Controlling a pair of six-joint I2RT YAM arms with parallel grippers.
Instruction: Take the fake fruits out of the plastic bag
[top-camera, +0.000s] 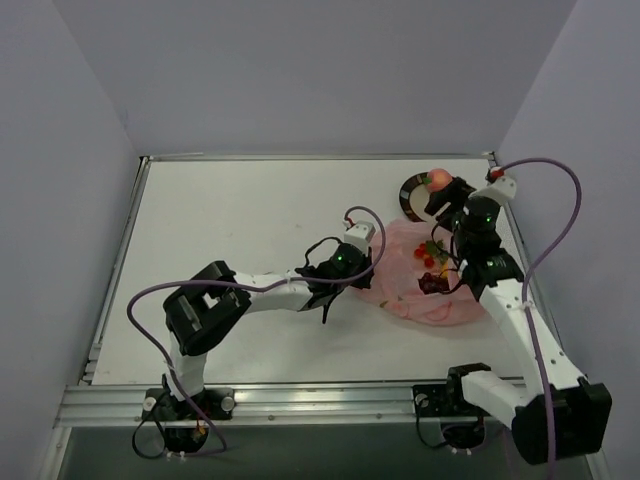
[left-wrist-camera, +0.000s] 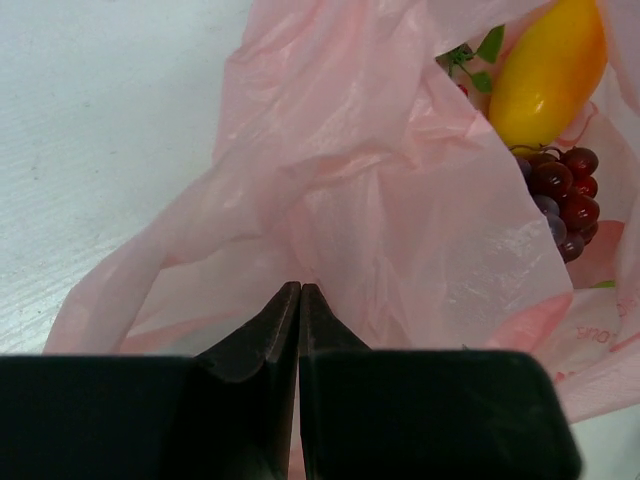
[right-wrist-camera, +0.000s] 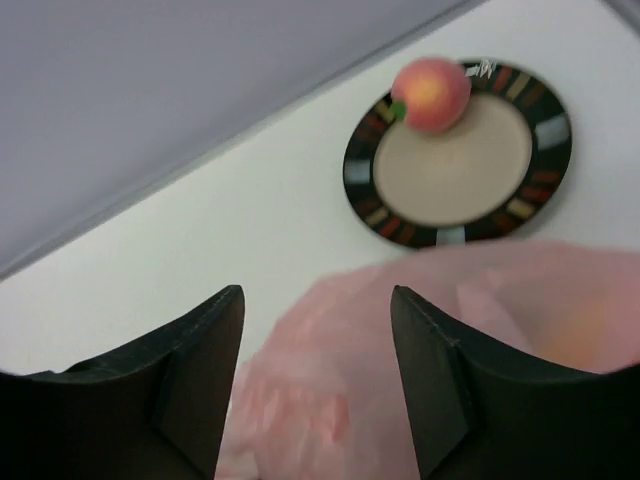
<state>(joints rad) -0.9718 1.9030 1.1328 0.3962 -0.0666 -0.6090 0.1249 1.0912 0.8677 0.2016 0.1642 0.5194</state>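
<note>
Both fingers of my left gripper (left-wrist-camera: 300, 292) clamp the bag (left-wrist-camera: 380, 200). My right gripper (right-wrist-camera: 315, 295) gapes empty above it, arm (top-camera: 520, 320) stretched forward.

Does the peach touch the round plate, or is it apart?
Touching. The right wrist view shows the peach resting on the dark rim of the plate.

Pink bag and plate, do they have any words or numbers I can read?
plastic bag: faint pink print near its lower right edge in the left wrist view, too faint to read.
plate: small white mark on the dark rim beside the peach, too blurred to read.
No other writing shows.
</note>
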